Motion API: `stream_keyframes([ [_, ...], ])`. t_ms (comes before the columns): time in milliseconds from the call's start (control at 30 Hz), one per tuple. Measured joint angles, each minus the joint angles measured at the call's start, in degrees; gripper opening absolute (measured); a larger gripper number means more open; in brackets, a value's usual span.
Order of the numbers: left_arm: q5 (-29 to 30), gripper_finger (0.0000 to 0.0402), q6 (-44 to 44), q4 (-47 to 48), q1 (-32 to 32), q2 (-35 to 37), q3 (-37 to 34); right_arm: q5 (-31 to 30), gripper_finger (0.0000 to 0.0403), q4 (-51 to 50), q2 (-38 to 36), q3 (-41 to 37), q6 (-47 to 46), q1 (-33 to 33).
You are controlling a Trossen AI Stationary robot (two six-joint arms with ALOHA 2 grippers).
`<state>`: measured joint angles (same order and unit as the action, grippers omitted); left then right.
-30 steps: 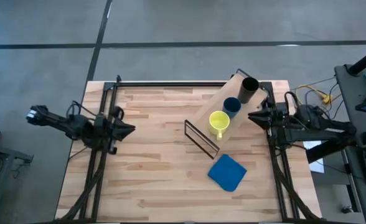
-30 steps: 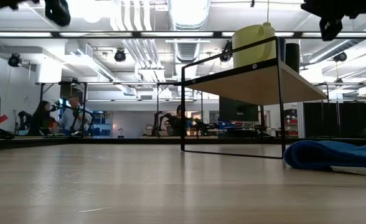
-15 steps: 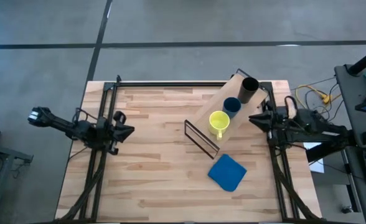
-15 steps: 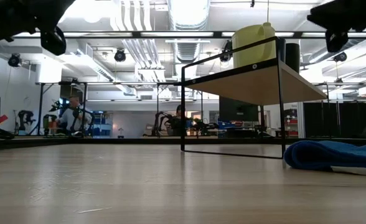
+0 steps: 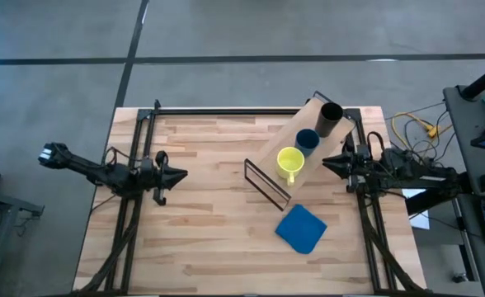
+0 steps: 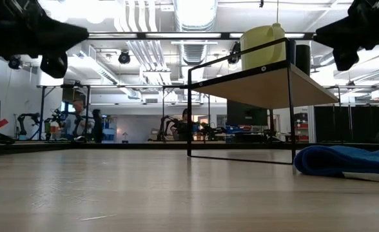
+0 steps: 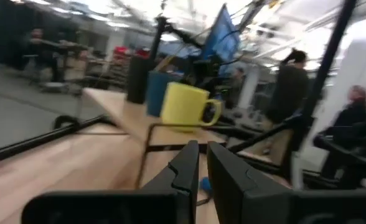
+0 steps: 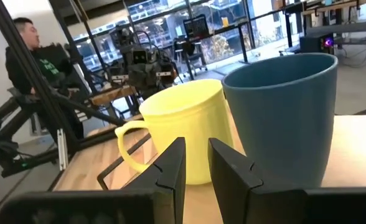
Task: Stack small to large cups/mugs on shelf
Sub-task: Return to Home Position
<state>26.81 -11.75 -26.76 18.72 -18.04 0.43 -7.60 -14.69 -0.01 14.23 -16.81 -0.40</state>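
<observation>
Both arms have shifted a little toward the middle of the surface over the last second: the left tool (image 5: 179, 175) now hangs over the left part of the surface (image 5: 201, 223), and the right tool (image 5: 326, 162) has crept slightly toward the shelf (image 5: 267, 157) and hovers just beside its right edge, touching nothing.

As for the task, the placing looks finished. All three vessels stand upright in a row along the shelf's wooden board. The yellow mug (image 5: 289, 162) is at the end nearer the middle of the surface, the blue cup (image 5: 307, 140) just beside it, and the taller black cup (image 5: 330, 115) at the far end. No cup remains down on the surface. Only the blue pad (image 5: 301, 228) lies there, near the shelf's front end. What seems left is for the arms to draw back to rest, since both still reach inward.

The left wrist view shows that arm's fingers (image 7: 186, 171) brought nearly together with a thin slit between them, and nothing held. The right wrist view shows the same for its fingers (image 8: 170, 168): a narrow gap with nothing in it. The yellow mug and blue cup sit ahead of them, apart from the tips.
</observation>
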Motion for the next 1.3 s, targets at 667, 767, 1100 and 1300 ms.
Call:
stream_keyframes([
  [667,5.2,0.0019,0.1,5.4,0.0,11.7,-0.1,0.0,0.0063,8.4,0.0,-8.9,0.3,0.0],
  [767,5.2,0.0019,0.1,5.4,0.0,12.9,-0.1,0.4,0.0063,14.6,0.0,-11.6,0.6,0.0],
  [1100,6.7,0.0019,0.2,6.1,0.0,15.0,-0.2,1.6,0.0063,16.1,0.0,-13.7,1.7,0.0],
  [1300,6.7,0.0019,0.1,9.7,0.0,14.3,-0.2,1.6,0.0063,16.1,0.1,-13.7,1.7,0.0],
])
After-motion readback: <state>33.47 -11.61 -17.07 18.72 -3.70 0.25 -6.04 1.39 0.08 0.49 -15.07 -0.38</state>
